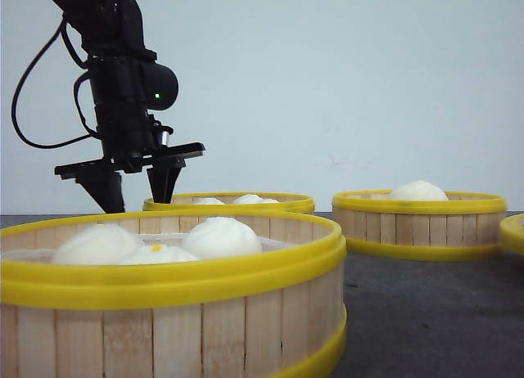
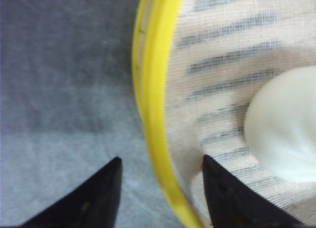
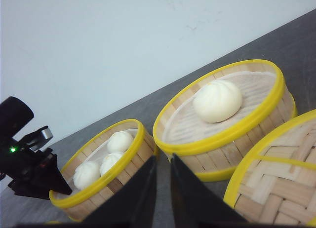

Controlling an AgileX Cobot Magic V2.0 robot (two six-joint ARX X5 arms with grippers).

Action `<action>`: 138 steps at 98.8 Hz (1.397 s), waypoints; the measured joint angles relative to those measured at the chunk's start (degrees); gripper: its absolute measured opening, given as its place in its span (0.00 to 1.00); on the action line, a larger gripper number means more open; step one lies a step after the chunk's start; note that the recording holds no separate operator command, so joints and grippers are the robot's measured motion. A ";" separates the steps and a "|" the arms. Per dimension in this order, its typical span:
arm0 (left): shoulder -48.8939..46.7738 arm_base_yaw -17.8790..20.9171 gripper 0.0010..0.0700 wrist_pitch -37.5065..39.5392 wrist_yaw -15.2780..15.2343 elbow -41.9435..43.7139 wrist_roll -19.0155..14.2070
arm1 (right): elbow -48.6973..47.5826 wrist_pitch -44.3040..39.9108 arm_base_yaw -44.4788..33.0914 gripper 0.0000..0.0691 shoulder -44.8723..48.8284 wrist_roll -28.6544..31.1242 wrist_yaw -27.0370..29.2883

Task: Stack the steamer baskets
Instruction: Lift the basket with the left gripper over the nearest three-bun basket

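I have the left gripper open and empty, straddling the rim of the far-left steamer basket on the worktop; next I judge it must close on that rim

Left arm: all matte black, chunky segmented housings. Rounded black module on the wrist side with a small green LED lit. Black cable loops off the arm's outer side in a wide arc. Flat black crossbar under the wrist, a bit of silver metal at the joint. Left gripper: two black wedge fingers tapering to points. Right gripper: only two black, smooth, tapered fingers visible in the right wrist view, no markings or screws discernible.
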 joint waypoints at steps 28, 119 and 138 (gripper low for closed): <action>0.00 -0.26 0.05 0.61 0.28 0.02 -1.14 | 0.00 0.00 0.00 0.07 0.00 0.00 0.00; -0.22 0.90 0.03 -19.39 9.14 31.69 6.95 | 0.00 -6.16 0.00 0.07 0.00 0.00 -0.44; -7.45 -2.01 0.03 -19.41 7.91 27.10 8.13 | 0.00 -6.34 0.00 0.07 0.00 0.00 -2.25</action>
